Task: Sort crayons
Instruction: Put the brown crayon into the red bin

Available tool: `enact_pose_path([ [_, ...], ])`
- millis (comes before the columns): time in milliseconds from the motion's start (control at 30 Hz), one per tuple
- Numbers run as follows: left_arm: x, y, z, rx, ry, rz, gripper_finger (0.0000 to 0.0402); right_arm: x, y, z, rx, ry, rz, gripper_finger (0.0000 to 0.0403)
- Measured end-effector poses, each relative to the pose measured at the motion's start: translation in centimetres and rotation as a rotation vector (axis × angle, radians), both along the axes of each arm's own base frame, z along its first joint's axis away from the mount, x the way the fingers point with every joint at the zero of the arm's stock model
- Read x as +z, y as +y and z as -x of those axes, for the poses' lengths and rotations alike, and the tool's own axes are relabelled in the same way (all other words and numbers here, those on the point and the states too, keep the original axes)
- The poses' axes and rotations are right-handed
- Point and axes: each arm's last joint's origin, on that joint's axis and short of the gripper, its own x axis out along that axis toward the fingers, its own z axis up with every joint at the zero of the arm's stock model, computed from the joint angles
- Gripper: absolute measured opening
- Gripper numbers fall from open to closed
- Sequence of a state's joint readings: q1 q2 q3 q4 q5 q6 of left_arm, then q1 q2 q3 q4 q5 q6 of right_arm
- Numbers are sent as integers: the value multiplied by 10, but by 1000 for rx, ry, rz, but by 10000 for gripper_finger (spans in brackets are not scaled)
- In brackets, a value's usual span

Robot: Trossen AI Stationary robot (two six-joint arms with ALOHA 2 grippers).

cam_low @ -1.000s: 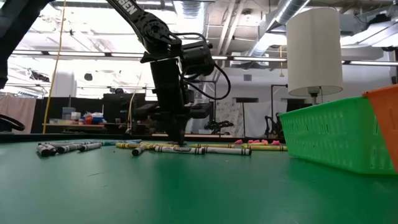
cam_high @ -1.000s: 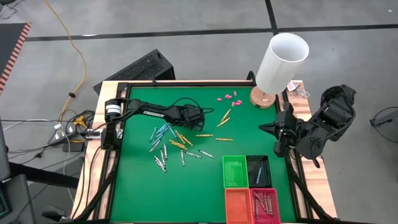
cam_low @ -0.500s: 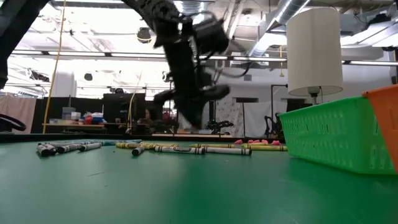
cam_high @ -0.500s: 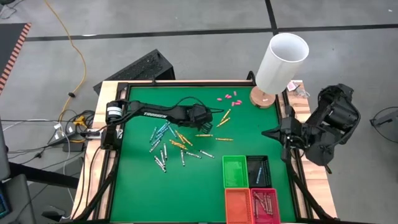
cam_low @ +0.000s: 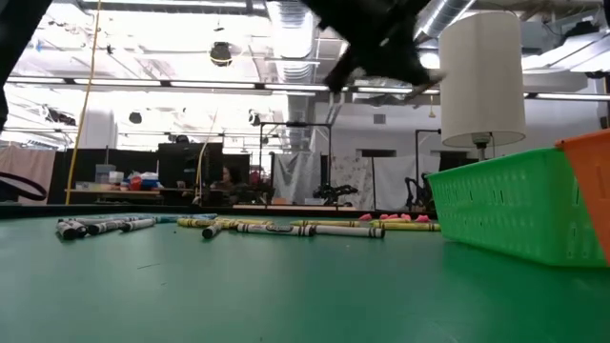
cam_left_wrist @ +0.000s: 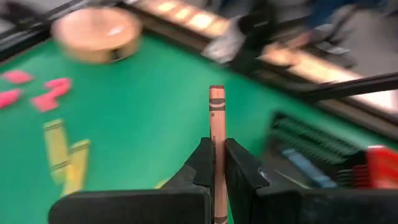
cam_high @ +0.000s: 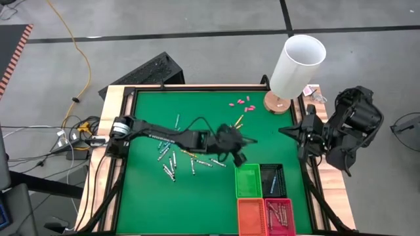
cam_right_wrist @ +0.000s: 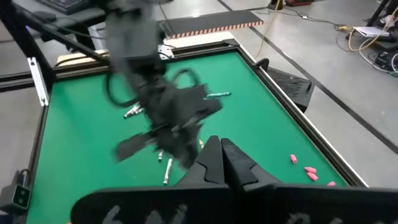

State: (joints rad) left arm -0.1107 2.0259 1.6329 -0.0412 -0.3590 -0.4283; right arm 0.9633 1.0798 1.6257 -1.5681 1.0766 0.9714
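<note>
You see loose crayons (cam_high: 172, 157) scattered on the tabletop (cam_high: 144, 196), left of centre. Four baskets (cam_high: 262, 196) sit grouped at its near right corner. A lamp (cam_high: 289, 72) stands at the far right corner.

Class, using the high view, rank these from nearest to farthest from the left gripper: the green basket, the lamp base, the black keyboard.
From the left gripper, mid-table:
1. Green basket, just beside it, near edge.
2. Lamp base, far right corner.
3. Black keyboard, off the table's far left corner.

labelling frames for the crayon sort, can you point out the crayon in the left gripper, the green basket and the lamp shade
brownish-red crayon (cam_left_wrist: 216, 124), left wrist view, on its paper wrapper above the fingers.
green basket (cam_low: 496, 205), low view, on its mesh side wall.
lamp shade (cam_high: 296, 65), high view, on its white outer side.
</note>
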Motion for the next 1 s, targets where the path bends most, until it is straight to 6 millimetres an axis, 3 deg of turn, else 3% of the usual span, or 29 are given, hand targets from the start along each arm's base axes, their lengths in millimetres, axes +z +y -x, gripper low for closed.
enact_pose_path([
  [200,-9,-34,-25,-196,-242,64,3,2,-9,3,-24,-13,-18,0],
  [433,-22,-71,-66,-372,-301,44,3,2,-11,3,-41,-15,-23,0],
  [633,-19,-102,-93,-533,-407,0,3,2,-11,2,-59,-23,-66,0],
  [833,-31,-130,-103,-621,-448,-157,2,1,-9,1,-48,-6,-77,0],
  [1000,-50,-142,-104,-664,-448,-296,2,0,-6,-1,-48,2,-66,0],
])
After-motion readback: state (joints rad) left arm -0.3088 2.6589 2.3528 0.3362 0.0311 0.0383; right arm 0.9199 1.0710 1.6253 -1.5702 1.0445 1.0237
